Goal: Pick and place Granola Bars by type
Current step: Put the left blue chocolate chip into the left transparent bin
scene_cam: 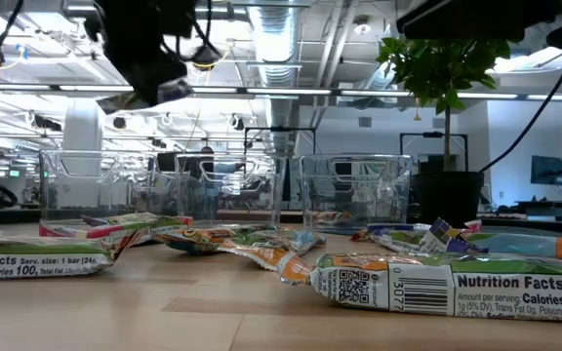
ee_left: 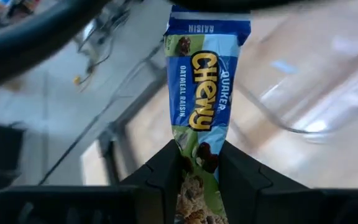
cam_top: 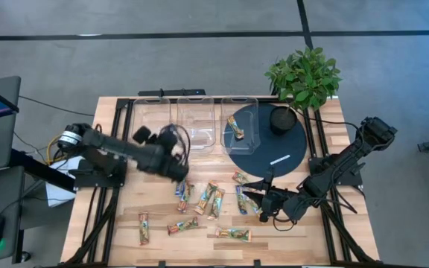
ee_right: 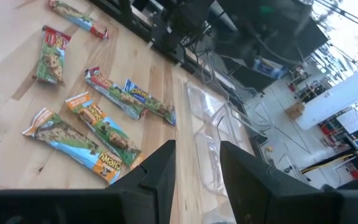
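Blue-wrapped oatmeal raisin bar (ee_left: 202, 99) is clamped between my left fingers (ee_left: 166, 171), gripped near one end, the rest of the wrapper sticking out past the fingertips. In the high view my left gripper (cam_top: 179, 170) sits left of centre, above the wooden table (cam_top: 155, 205), just below the left and middle of three clear bins (cam_top: 196, 119) that line the upper middle of the frame. One bar (cam_top: 236, 127) lies in the rightmost bin.

Loose granola bars (cam_top: 207, 199) are scattered over the lower middle of the table, about ten of them, some overlapping near the centre, others apart toward the lower left. Low view shows them flat on the wood in the foreground, bins standing behind.

My right gripper (cam_top: 263, 195) is in the lower right of centre, just beside the rightmost scattered bars, below the dark round disc (cam_top: 265, 138). Its fingers (ee_right: 160, 165) stand slightly apart with nothing between them. A potted plant (cam_top: 304, 74) stands at the upper right corner of the table.
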